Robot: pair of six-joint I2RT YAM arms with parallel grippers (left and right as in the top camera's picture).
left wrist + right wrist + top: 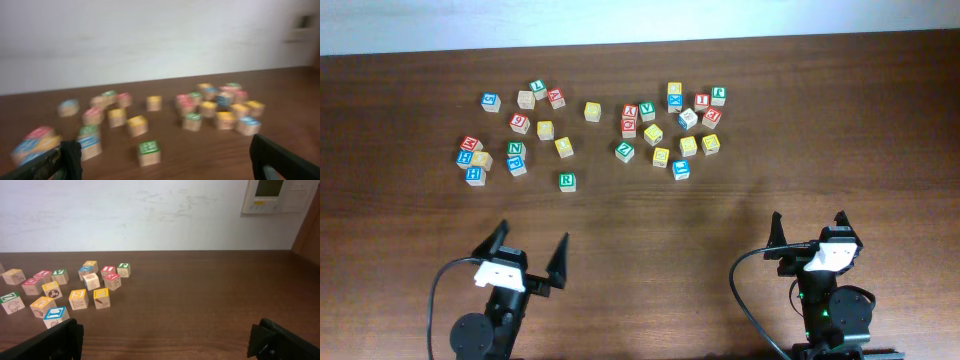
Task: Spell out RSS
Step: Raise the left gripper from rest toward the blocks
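The R cube (566, 181), green-bordered with a white face, stands alone in front of the scattered cubes, and shows blurred in the left wrist view as a green-topped cube (148, 150). Several yellow-faced cubes lie in the scatter, such as one (593, 111) at the middle and one (653, 133) further right; I cannot read which carry S. My left gripper (532, 240) is open and empty, near the front edge, short of the R cube and slightly left of it. My right gripper (808, 222) is open and empty over bare table at the front right.
Red, blue and green letter cubes lie in two loose clusters, one on the left (480, 158) and one on the right (690, 118). The wooden table (650, 260) is bare between the cubes and the arms. A white wall runs behind the table's back edge.
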